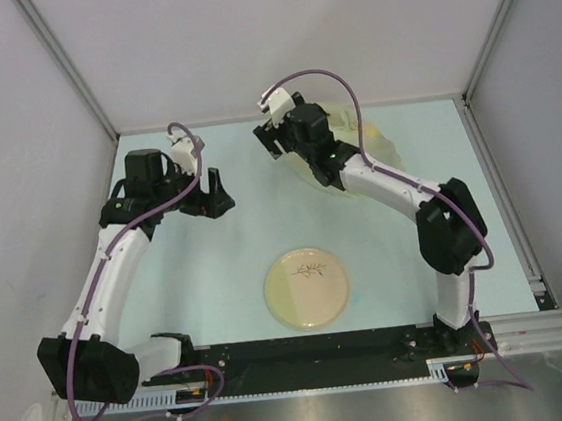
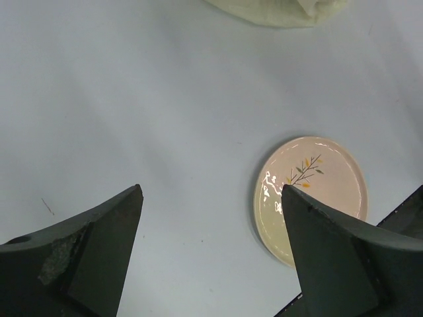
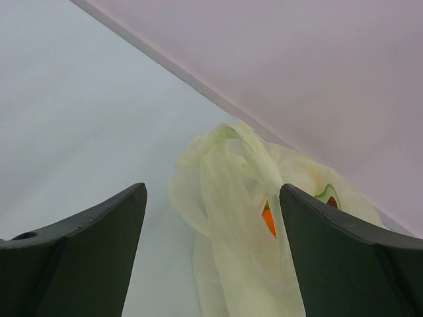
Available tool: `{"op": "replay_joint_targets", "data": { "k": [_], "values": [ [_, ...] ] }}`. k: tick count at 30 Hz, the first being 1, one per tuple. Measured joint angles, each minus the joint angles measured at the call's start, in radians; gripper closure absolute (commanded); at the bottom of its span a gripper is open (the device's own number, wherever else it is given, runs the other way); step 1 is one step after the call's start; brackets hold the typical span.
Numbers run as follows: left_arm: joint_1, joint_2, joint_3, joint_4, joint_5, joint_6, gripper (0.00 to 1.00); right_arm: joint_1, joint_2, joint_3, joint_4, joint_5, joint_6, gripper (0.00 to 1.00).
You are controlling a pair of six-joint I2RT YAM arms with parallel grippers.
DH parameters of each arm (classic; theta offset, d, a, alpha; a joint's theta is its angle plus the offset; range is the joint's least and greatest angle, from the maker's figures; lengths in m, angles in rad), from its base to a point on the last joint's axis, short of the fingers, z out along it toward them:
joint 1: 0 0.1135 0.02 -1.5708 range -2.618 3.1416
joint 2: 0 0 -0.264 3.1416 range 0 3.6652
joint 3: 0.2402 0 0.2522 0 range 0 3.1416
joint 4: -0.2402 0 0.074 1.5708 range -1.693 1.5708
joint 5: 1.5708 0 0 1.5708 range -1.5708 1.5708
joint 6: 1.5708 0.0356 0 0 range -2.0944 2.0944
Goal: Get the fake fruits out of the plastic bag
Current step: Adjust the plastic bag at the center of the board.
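right gripper: the right gripper (image 3: 213,191) has its jaws spread wide and holds nothing. it sits high at the far side of the table (image 1: 218,277), pointing toward the back wall (image 3: 297,66).
just ahead of it: the gathered, twisted top of the plastic bag (image 3: 231,198) rises into the gap in its wrist view. from here i'd say it's in front of the tips, not pinched.
plastic bag: thin, pale yellow-cream and crumpled, it lies near the back wall. from above it is partly hidden under the right arm, with much of it (image 1: 369,141) showing on both sides.
fruits: all inside the bag as far as i can see. an orange fruit (image 3: 268,221) glows through a fold, and a green fruit (image 3: 327,193) with a red edge, maybe the mango, shows beside it. the rest i can't make out.
left gripper: the left gripper (image 2: 211,190) is also wide open and empty, hanging over bare table well apart from the bag.
plate: the beige plate (image 2: 310,191) with a small sprig print has nothing on it, and sits nearer the arm bases.
step: looks like the very start, reaching for the bag, with no fruit out yet.
next move: probably close on the bunched neck or a loose edge, then lift or spread it. the film is slippery, so the bite needs to be deep, and the left arm likely has to come over to hold or open the mouth.
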Motion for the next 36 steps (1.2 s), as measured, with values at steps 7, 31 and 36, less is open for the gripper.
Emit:
{"op": "replay_joint_targets", "data": {
  "k": [7,31,36],
  "values": [
    [0.003,0.026,0.006,0.040,0.002,-0.035,0.09,-0.040,0.183,0.146,0.039,0.093,-0.066,0.24],
    [0.003,0.364,0.216,0.297,-0.053,-0.130,0.09,-0.026,-0.166,-0.168,-0.162,-0.207,-0.071,1.00],
    [-0.009,0.479,0.310,0.343,-0.037,-0.111,0.08,0.003,-0.367,-0.304,-0.216,-0.255,-0.034,1.00]
  ]
}}
